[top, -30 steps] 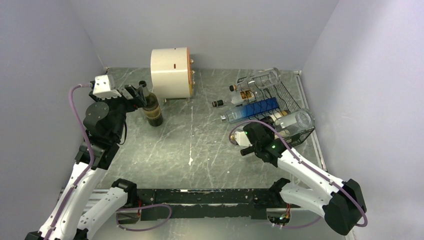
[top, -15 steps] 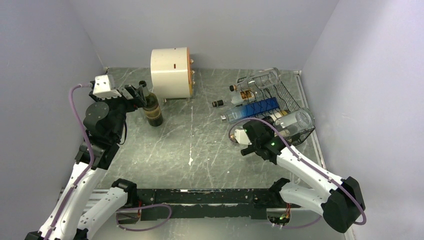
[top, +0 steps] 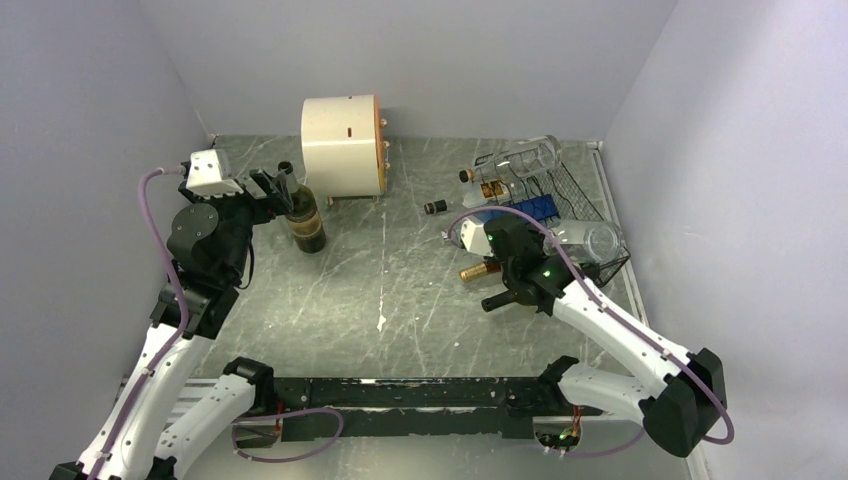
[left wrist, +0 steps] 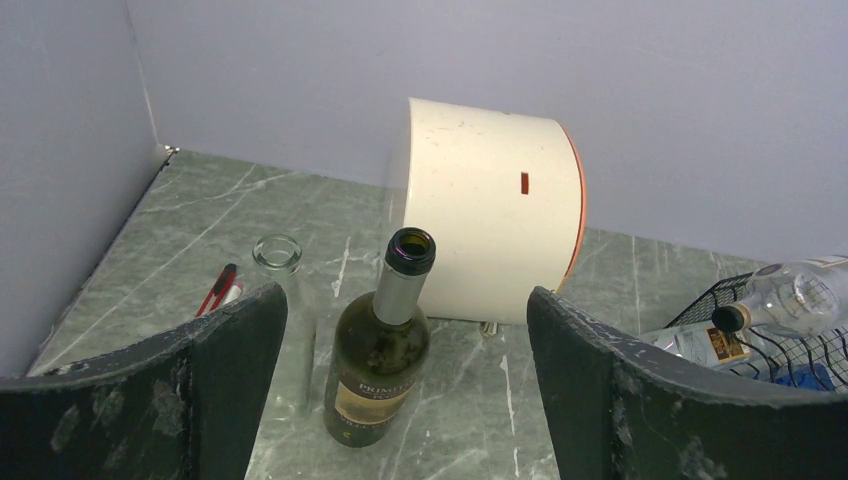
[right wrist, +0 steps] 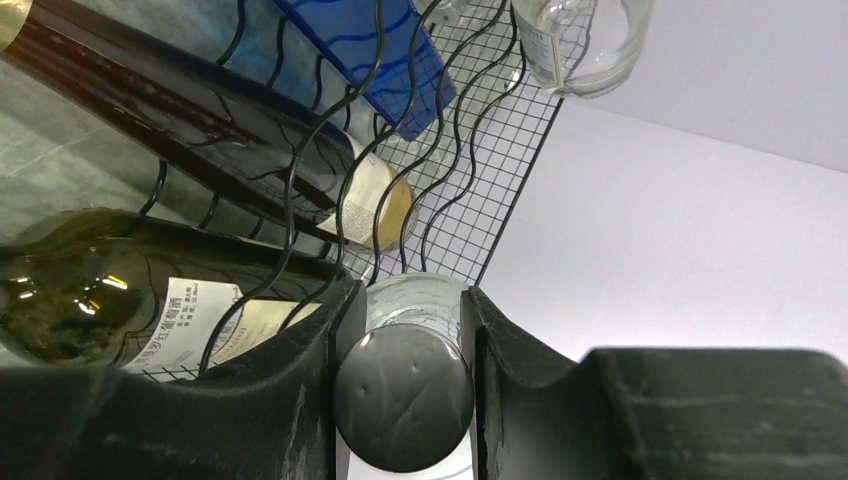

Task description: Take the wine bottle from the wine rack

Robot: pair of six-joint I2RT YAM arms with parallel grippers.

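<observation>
Lilac walls enclose a grey marbled bench [top: 380, 290]. At the back stands a cream drum [top: 340, 148]; to its right, the black wine rack [top: 572, 195] holds several lying bottles. One clear bottle [top: 592, 240] lies at the rack's near end, its grey cap [right wrist: 403, 395] clamped between the right fingers [right wrist: 300, 400]. The left fingers [left wrist: 225, 380] gape wide, with an upright dark bottle [left wrist: 383, 350] framed between them.

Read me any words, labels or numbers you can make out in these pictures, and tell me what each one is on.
"PRIMIT": label of the upright open wine bottle; the rest curves out of sight, and the line below is blurred.
Pale label on the green wine bottle lying in the wine rack: Chinese characters, partly legible, including "葡萄酒" (wine).
Label on the clear bottle in the rack: too small to read.
Nothing else is legible.
</observation>
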